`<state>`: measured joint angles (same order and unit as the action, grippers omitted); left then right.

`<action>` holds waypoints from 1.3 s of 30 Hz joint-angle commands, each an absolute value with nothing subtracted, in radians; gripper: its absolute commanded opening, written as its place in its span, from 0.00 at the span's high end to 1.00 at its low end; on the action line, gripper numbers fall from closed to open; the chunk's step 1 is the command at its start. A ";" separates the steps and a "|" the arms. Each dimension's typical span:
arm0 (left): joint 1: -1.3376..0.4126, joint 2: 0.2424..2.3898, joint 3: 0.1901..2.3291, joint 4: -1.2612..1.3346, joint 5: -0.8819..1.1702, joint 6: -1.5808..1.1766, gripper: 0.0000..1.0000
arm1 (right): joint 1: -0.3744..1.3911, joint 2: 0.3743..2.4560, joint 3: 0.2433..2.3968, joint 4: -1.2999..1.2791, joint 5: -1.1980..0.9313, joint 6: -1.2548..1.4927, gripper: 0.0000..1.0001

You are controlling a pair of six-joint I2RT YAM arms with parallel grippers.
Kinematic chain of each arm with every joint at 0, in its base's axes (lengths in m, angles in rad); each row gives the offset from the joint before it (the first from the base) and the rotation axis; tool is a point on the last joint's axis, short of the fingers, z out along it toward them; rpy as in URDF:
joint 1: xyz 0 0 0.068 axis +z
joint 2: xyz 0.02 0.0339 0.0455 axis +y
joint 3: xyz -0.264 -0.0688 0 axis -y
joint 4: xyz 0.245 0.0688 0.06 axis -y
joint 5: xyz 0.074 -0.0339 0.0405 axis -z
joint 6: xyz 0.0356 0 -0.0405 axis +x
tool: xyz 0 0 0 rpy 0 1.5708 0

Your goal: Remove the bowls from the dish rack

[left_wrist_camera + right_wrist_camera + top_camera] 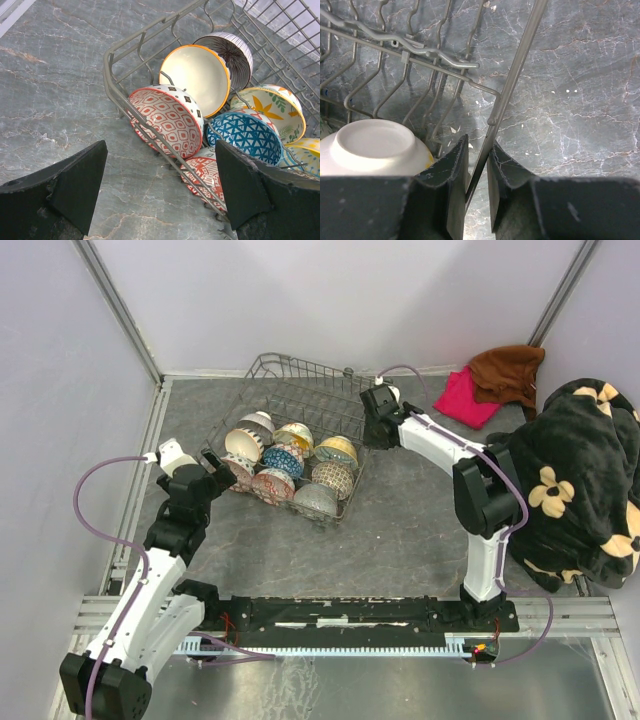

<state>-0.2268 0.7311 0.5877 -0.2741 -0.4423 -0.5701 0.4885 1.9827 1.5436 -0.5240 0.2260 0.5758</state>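
**Item 1: right gripper**. The jaws stand narrow, one on each side of the rim wire of the dish rack. I cannot tell whether they pinch the wire or only bracket it. My guess at the purpose is to anchor the rack so it won't slide when a bowl is pulled.

**Item 2: left gripper**. The jaws are spread wide and hold nothing, hovering over the table just short of the rack's corner. I judge the spread is meant to straddle a bowl's wall.

**Item 3: bowls**. Those I can see sit in the rack, tipped on edge and leaning on one another.
- The red-patterned bowl is directly ahead of my left fingers, against the side wires.
- The cream bowl is beyond it.
- The blue bowl is ahead and to the right.
- A white bowl sits base-up just left of the right jaws.

**Item 4: status.** By my reading, unloading has not begun.
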 commanded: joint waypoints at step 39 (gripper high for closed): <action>-0.230 0.646 0.607 -0.290 -0.442 -0.587 0.05 | 0.626 1.725 1.276 -0.494 0.237 0.614 0.56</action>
<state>-0.2268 0.6460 0.5877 -0.3065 -0.4419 -0.5701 0.5861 1.7973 1.2823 -0.4358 0.2798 0.6827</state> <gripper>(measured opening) 0.952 0.370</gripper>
